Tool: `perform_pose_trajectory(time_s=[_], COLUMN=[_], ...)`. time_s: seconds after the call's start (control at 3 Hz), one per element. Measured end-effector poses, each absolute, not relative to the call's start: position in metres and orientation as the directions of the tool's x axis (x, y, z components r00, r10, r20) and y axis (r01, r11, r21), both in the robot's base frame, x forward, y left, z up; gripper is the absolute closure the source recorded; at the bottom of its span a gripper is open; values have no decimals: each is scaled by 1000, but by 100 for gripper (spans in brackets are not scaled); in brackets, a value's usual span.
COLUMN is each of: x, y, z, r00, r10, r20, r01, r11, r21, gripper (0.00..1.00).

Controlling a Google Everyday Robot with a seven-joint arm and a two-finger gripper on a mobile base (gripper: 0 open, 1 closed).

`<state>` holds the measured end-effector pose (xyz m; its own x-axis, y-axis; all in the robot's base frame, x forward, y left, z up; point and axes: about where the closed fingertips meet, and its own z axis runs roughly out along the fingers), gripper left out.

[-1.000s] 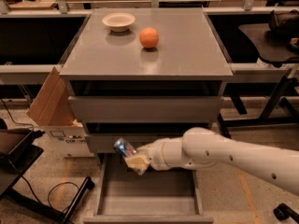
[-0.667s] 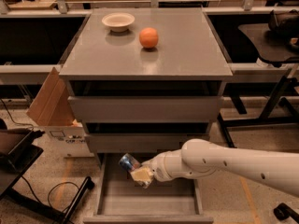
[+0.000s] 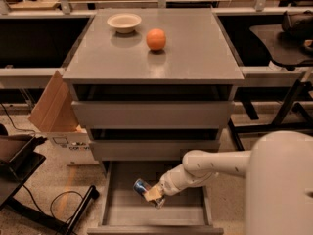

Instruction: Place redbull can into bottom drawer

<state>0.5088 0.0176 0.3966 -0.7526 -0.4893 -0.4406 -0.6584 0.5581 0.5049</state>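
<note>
can: slim blue-and-silver drink can (image 3: 142,185), lying tilted, low over the open bottom drawer, toward its left half; whether it touches the drawer floor cannot be told.
claw: claw (image 3: 153,195) clenched around the can, its tan fingers (image 3: 155,193) at the can's right end, inside the outline of the bottom drawer.
arm: white arm (image 3: 210,166) comes in from the right edge, angled down and left to the claw, passing in front of the cabinet's lower right corner.
bottom drawer: bottom drawer (image 3: 120,210) pulled out toward the camera, a shallow grey tray with low side walls.
upper drawers: two grey drawers (image 3: 151,113) above it, both pushed in.
worktop: grey cabinet worktop (image 3: 195,53) carrying two things near its back left.
bowl: shallow cream bowl (image 3: 124,22) at the back left of the worktop.
orange: orange (image 3: 156,39) just right of the bowl and nearer the camera, apart from it.
cardboard box: open box (image 3: 55,110) on the floor, against the cabinet's left side.
</note>
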Motion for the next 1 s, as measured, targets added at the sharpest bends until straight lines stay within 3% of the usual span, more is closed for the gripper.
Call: perform_pose_trajectory(time_s=[0.33,0.67,1.0], x=[535,571,588], y=[17,9,-7], z=[353,307,279], r00=[-783,-862,-933], r10=[-513,-426,-245], r20=[-351,-273,-263], r01=[-618,-504,-354], r11=[581,671,752], r21=[530,544,556], gripper=[100,100,100])
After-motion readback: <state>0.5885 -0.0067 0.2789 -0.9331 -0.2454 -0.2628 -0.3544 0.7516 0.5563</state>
